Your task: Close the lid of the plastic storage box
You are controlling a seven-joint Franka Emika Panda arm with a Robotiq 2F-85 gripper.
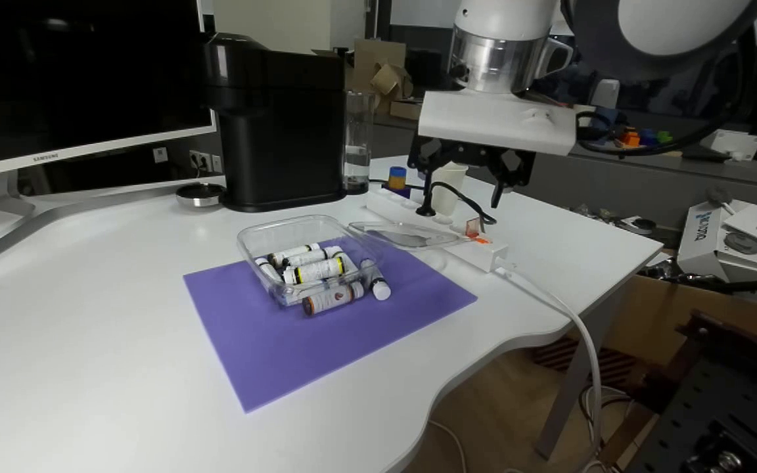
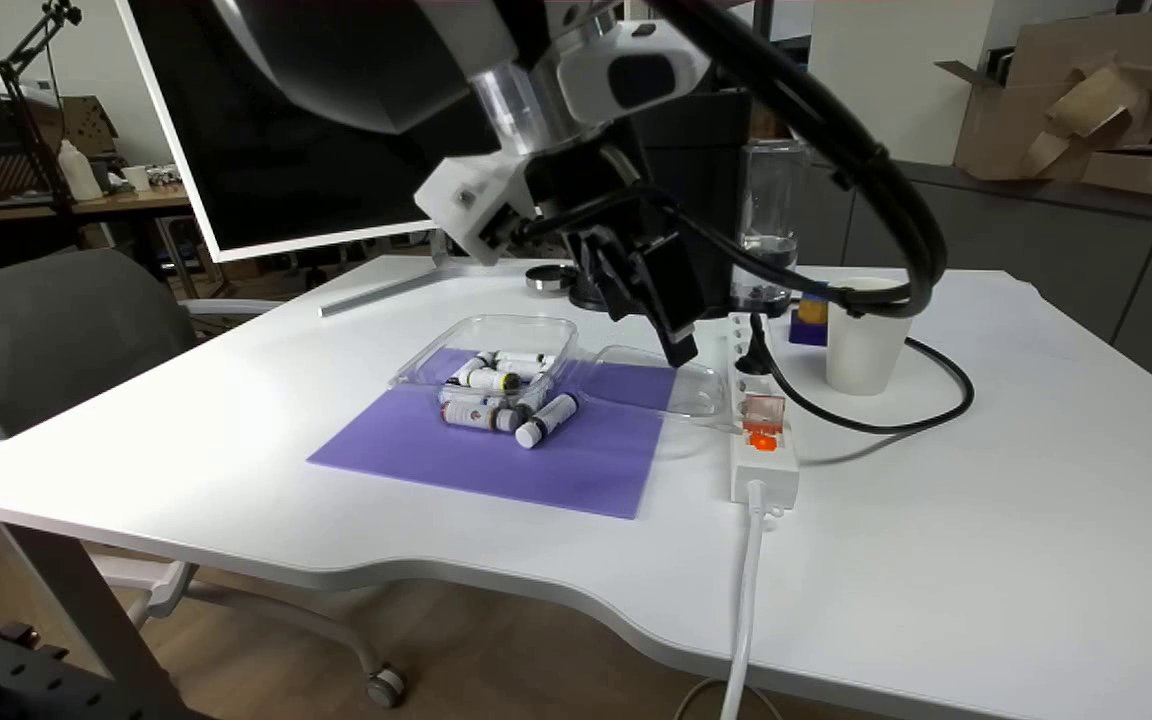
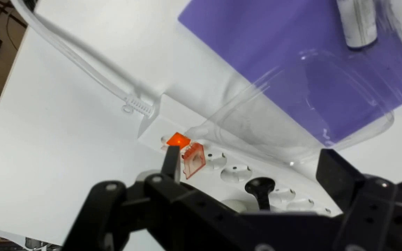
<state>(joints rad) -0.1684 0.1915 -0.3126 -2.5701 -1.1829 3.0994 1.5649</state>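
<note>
Closing the lid [image 1: 410,236]: not yet done; it lies folded out to the right of the box [image 1: 286,231] in both exterior views, its outer edge over the power strip [image 3: 235,174]. Thin and clear, it could be missed, since that edge is hard to see.
Box: uncovered, on the mat [image 1: 313,355]; probably light, so it might slide or tip if the lid is dragged left too hard.
Heaped bottles [image 1: 316,269]: inside the box; any poking above the rim would keep the lid from seating.
Loose bottles [image 1: 334,299]: two on the near side; the right one, close to where lid meets box, may roll if bumped.
End effector [image 3: 250,157]: tips wide apart, holding nothing, raised above the tabletop [image 1: 122,328]; going low for the lid, it may hit the power strip.
Orange switch [image 3: 179,140]: just beside the lid's near right corner; a stray tip could flip it.
Plug [image 3: 260,184]: standing in the power strip; its cable [image 2: 876,430] loops past the cup [image 2: 866,350] on the right, and a snag could topple that.
</note>
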